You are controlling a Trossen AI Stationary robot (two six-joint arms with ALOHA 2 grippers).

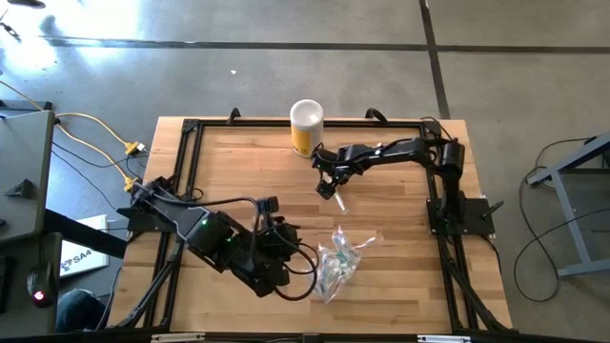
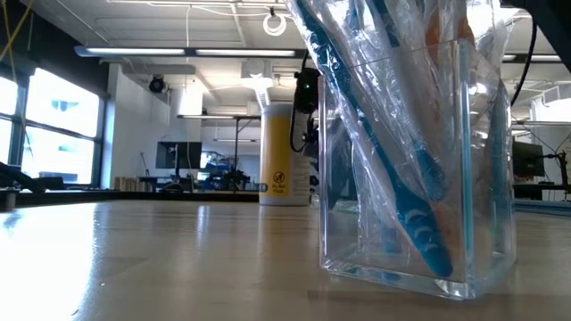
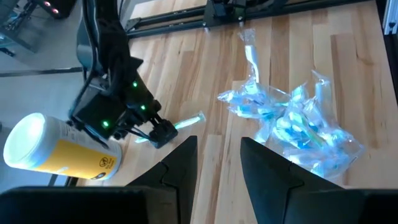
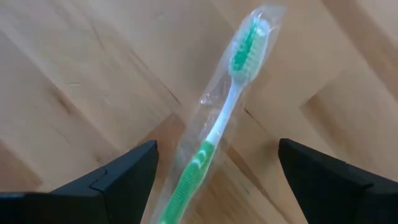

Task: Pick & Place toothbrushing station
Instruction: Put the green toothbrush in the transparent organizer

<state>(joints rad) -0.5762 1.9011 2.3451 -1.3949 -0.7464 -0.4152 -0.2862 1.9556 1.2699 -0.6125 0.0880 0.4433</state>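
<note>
1. The right gripper (image 1: 329, 188) hangs over the middle of the table (image 1: 229, 171), fingers spread wide with nothing between them; the green toothbrush (image 4: 214, 134) in its clear sleeve lies flat on the wood directly below the gap, touched by neither finger
2. Behind that gripper, near the table's far edge, stands a yellow canister with a white lid (image 1: 306, 127)
3. The left gripper (image 3: 217, 168) hovers near the front of the table, its fingers (image 3: 264, 165) partly apart and holding nothing
4. Just ahead of it sits the crinkly clear bag (image 1: 338, 267) of wrapped toothbrushes, blue ones showing through the plastic
5. From table height, a clear rectangular holder (image 2: 415, 178) shows with bagged blue brushes standing in it
</note>
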